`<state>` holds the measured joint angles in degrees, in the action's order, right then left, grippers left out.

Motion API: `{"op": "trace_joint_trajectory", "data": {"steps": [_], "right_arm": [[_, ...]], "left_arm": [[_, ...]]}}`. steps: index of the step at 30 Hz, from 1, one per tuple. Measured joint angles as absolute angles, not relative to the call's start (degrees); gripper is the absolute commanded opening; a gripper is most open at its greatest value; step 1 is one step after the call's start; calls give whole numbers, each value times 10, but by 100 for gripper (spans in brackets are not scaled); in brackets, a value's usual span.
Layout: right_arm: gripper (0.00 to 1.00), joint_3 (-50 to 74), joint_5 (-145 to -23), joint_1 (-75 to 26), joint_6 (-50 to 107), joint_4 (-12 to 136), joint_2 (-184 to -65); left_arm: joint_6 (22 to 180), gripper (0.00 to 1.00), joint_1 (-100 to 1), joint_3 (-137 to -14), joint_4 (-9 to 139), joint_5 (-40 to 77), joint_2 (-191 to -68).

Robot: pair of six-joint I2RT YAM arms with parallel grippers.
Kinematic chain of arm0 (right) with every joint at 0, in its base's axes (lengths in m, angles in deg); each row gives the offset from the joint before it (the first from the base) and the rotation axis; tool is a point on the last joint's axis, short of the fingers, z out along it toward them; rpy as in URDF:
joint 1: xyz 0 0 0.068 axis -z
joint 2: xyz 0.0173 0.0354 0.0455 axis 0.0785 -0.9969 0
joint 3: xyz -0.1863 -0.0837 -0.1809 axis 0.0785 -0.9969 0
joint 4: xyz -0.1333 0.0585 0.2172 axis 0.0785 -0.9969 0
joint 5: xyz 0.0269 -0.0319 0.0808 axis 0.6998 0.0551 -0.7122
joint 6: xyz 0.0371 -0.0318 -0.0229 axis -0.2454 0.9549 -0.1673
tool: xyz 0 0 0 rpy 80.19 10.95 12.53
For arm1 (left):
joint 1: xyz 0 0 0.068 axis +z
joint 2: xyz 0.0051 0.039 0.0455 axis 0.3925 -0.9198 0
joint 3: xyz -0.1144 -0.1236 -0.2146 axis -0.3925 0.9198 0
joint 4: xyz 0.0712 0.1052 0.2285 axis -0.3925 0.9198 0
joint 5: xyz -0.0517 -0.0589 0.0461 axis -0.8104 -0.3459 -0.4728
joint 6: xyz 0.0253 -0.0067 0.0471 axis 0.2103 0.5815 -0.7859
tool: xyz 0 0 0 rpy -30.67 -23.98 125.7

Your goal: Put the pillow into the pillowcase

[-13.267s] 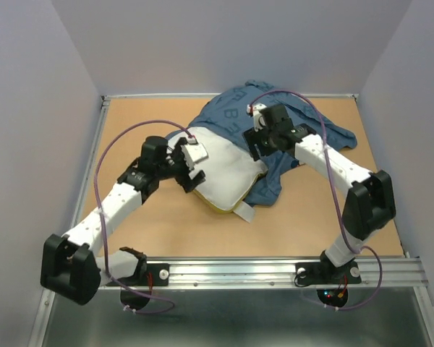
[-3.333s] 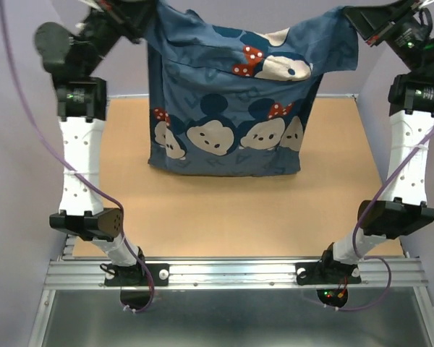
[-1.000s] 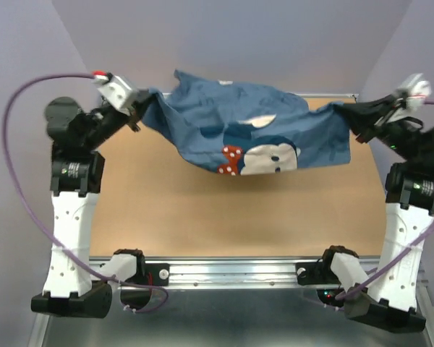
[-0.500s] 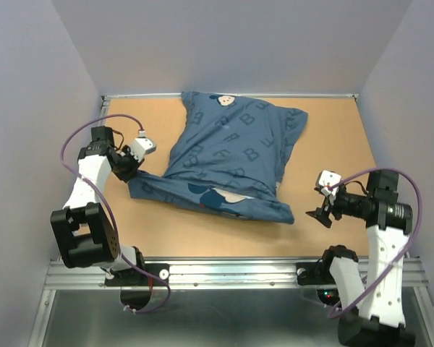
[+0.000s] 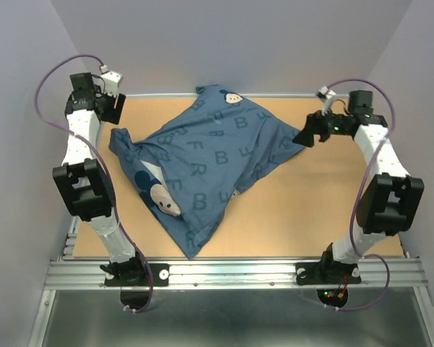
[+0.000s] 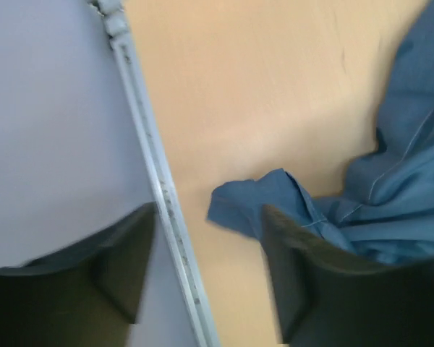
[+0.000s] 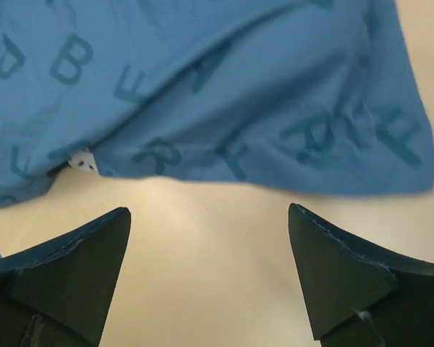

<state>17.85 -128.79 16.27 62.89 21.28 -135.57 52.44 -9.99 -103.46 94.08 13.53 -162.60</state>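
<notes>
The blue pillowcase [image 5: 213,155] with letters lies bulging on the table, turned like a diamond. A mouse face print [image 5: 163,199] shows at its near left edge. No white pillow shows in any view. My left gripper [image 5: 116,116] is open at the far left corner, just above the case's left tip [image 5: 121,139]. In the left wrist view [image 6: 210,289] that blue tip [image 6: 249,210] lies between the fingers, not gripped. My right gripper [image 5: 307,136] is open beside the case's right corner. In the right wrist view [image 7: 210,267] it hangs over bare table below the case [image 7: 202,87].
The orange table [image 5: 311,210] has a metal rail [image 6: 155,188] along its left edge, close to my left gripper. Grey walls [image 5: 29,87] close in the left, right and back. The arm bases sit on the front rail [image 5: 231,273].
A second ago both grippers held the case stretched in the air. They have let go. The case now lies on the table, turned diagonal, and both arms have swung toward the back corners.
</notes>
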Motion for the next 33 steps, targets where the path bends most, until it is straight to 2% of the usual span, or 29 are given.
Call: {"op": "trace_joint_trajectory", "data": {"steps": [3,6,7,10,12,13,15,21,26,28,31,33], "right_arm": [[95,205,-1270,86,567,258,-1397],[95,212,-1241,15,526,311,-1420],[94,217,-1232,-5,515,326,-1430],[91,260,-1207,-54,482,369,-1488],[89,292,-1188,-73,465,396,-1540],[87,307,-1180,-79,456,405,-1567],[79,316,-1157,-84,441,422,-1611],[61,253,-1109,-84,450,434,-1633],[57,125,-1071,-77,506,404,-1524],[57,87,-1053,-74,529,365,-1478],[67,54,-1032,-71,554,285,-1408],[73,54,-1020,-72,559,241,-1374]], "left_arm": [[586,80,-93,-1038,931,130,-1593],[620,73,-91,-1023,938,121,-1551],[626,66,-93,-1018,944,114,-1540],[637,55,-111,-984,967,78,-1514],[640,52,-134,-942,973,65,-1507],[641,45,-153,-914,978,61,-1506],[644,36,-188,-872,988,57,-1516],[659,34,-289,-826,996,53,-1625],[671,37,-354,-950,1021,62,-1711],[671,42,-392,-1040,1028,66,-1762],[674,43,-455,-1151,1010,64,-1829],[680,43,-477,-1170,990,57,-1841]]}}
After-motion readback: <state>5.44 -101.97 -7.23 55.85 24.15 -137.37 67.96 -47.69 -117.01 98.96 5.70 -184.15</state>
